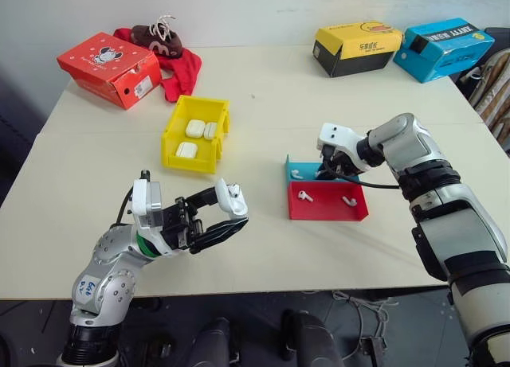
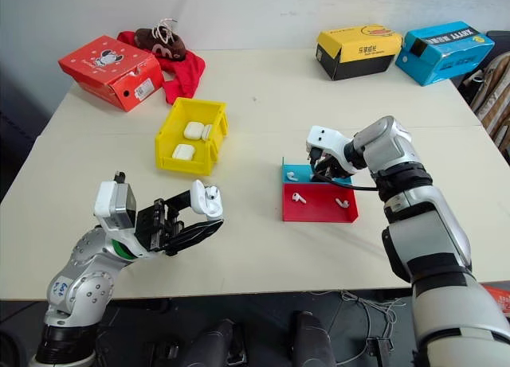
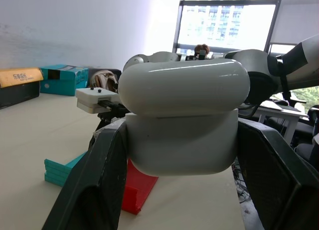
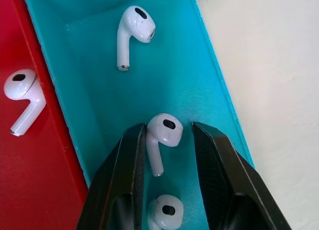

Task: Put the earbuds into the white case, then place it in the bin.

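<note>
We find the left claw (image 1: 227,216) clamped on the white case (image 1: 235,200) — held up, presumably for loading. The right claw (image 4: 168,155) stands part-open astride an earbud (image 4: 162,135) in the tray's blue half (image 4: 199,80) — not yet gripped.

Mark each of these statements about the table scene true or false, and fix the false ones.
1. The left gripper holds a white case. True.
2. The yellow bin has nothing in it. False: three white cases lie inside.
3. The right gripper is over the blue side of the tray, fingers either side of an earbud. True.
4. The held case's lid is flipped wide open. False: in the left wrist view the lid sits down on the body.
5. An earbud lies in the tray's red side. True.
</note>
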{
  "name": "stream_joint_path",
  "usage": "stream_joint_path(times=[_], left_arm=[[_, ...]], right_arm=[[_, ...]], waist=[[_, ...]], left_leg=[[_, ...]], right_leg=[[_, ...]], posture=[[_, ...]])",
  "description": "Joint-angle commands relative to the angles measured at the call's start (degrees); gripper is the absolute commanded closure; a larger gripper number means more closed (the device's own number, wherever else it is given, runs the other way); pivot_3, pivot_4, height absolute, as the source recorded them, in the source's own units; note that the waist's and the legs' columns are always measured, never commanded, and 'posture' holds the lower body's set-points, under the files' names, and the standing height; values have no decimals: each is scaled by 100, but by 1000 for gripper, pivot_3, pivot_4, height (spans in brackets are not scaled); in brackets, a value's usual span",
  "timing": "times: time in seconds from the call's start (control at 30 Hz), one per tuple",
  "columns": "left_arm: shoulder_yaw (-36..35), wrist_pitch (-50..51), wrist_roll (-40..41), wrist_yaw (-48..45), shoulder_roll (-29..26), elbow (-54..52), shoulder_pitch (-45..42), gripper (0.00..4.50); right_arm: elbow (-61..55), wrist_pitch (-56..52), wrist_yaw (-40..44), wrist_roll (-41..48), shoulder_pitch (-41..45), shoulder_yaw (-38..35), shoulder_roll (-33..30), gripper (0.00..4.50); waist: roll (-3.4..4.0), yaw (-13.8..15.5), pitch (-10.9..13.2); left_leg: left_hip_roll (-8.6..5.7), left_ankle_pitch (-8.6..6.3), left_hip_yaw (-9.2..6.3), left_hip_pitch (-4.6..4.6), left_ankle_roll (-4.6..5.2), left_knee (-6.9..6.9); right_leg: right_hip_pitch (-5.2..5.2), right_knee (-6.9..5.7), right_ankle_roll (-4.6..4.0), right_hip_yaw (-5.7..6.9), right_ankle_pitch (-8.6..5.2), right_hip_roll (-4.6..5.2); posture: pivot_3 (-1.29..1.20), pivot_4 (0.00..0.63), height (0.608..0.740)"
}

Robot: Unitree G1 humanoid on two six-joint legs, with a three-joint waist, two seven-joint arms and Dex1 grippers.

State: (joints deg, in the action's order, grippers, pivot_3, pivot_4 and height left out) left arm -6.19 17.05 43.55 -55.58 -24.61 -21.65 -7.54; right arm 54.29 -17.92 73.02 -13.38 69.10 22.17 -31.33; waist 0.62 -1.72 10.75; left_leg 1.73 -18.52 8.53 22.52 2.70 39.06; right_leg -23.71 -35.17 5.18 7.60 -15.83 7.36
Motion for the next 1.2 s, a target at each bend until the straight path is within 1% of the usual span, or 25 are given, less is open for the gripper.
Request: stream_joint_path(times=[0.03,0.13,0.17,0.2,0.23,0.53,0.67,0.73,0.83,0.9,1.0,1.07,1.1,1.13,1.2], left_arm=[[-70,-60,97,-19,-26,-98,-74,1686],[-66,-54,103,-27,-26,-92,-86,1686],[-67,-53,104,-28,-27,-94,-87,1686],[-68,-51,107,-29,-28,-98,-85,1686],[-71,-48,108,-29,-32,-100,-84,1686],[-110,-57,114,-33,-73,-97,-81,1686],[-140,-73,139,-57,-72,-46,-176,1686],[-170,43,286,-116,-91,21,-266,1686],[-106,295,513,-147,-70,140,-566,1686],[-42,182,414,-114,60,310,-828,1686],[37,59,216,6,271,611,-1208,1686],[159,-108,1,49,442,828,-1435,1686],[231,-174,-119,44,494,915,-1514,1686],[301,-220,-216,52,547,990,-1594,1686],[388,-285,-368,116,632,1103,-1710,1686]], right_arm=[[61,-2,-5,-31,-37,-69,-24,3044],[53,7,13,-19,-62,-77,-21,3044],[43,11,3,-9,-73,-89,-18,3412],[35,12,-6,-2,-80,-97,-15,3584],[39,12,-23,2,-81,-105,-6,3884],[25,-5,-133,104,-98,-238,-15,3884],[-111,-274,-47,627,182,-880,-201,3884],[-268,-639,203,1153,304,-1415,-334,3884],[-1105,-1238,1113,2446,-20,-2391,-540,3884],[-1782,-1720,1098,3204,-333,-2988,-418,3884],[-3081,-3282,480,4243,-763,-3580,-130,3884],[-4221,-4565,-12,5280,-1142,-4001,211,3884],[-4717,-5015,-280,5712,-1306,-4168,405,3884],[-5169,-5374,-567,6052,-1454,-4262,595,3884],[-5794,-5740,-1155,6573,-1652,-4450,964,3884]], waist=[[0,0,0],[0,0,0],[0,-1,0],[0,-3,0],[0,-4,0],[0,-4,0],[-1,-1,0],[0,6,1],[0,27,1],[-1,27,0],[-5,17,-2],[-4,8,-2],[-4,6,-2],[-4,14,-2],[-4,13,-1]], left_leg=[[0,0,0,-1,0,0],[0,0,1,-2,0,0],[0,0,1,-2,0,0],[0,0,1,-3,0,0],[0,0,1,-4,0,0],[0,1,3,-12,-2,0],[0,1,4,-11,-2,0],[-1,1,4,-10,-2,0],[-1,2,-1,-5,0,0],[-1,2,-6,-2,1,0],[-1,1,-8,-11,3,0],[0,1,-6,-12,3,0],[1,1,-5,-12,2,0],[1,2,-6,-11,1,-2],[1,2,-7,-10,-1,-3]], right_leg=[[0,0,0,0,0,0],[1,-2,0,-1,0,1],[1,-2,0,-1,0,1],[1,-3,0,-1,0,1],[1,-3,0,-2,0,1],[7,-8,0,-4,0,4],[5,-9,0,-5,0,5],[4,-9,0,-4,0,5],[4,-6,0,-1,0,6],[5,0,0,1,0,7],[17,-1,1,4,1,7],[15,-5,2,1,1,8],[11,-9,1,-1,1,8],[9,-12,2,0,1,8],[4,-16,0,-1,0,9]], posture=[[0,150,740],[0,150,740],[0,150,740],[0,150,740],[0,150,740],[0,150,740],[0,150,740],[0,150,740],[0,150,740],[0,150,740],[0,150,740],[0,150,740],[0,150,740],[0,150,740],[0,150,740]])
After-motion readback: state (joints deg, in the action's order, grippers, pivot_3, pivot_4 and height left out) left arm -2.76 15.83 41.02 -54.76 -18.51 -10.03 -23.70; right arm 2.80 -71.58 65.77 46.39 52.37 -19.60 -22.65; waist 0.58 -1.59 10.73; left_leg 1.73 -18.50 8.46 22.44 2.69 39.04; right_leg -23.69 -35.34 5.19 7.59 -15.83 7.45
